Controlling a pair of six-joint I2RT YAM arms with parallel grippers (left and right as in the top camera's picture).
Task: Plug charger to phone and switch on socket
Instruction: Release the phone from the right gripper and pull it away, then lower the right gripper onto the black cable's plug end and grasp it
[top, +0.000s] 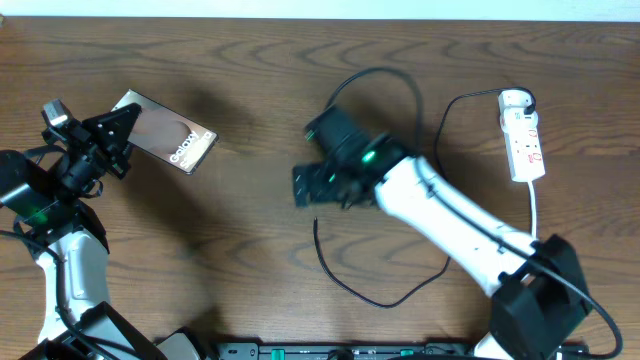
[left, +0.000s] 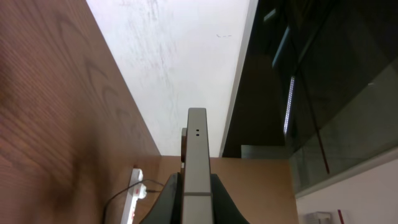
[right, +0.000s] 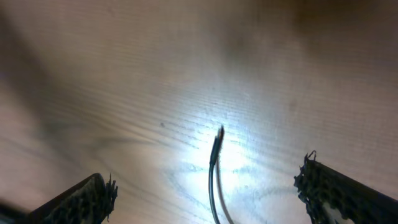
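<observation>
**While the left gripper clamps the phone, the right gripper hangs open over the charger**

Where the brown wood table shows from overhead, the phone is held above its far left. Its glossy pinkish-tan face carries white lettering that reads "Galaxy". The left gripper is closed on its near end. The phone is lifted off the wood.

The white socket lies at the far right. Its red markings are too small to read. The charger runs from its round plug in a loop behind the right arm, then curves round in front to a free tip just below the right gripper.

The left wrist view shows what overhead hides: the phone edge-on, a thin silver side with two small dots, pinched between the fingers, with the socket far off behind.

Only the right wrist view shows the tip close. It lies on glare-lit wood, between the spread fingers and touching neither.
</observation>
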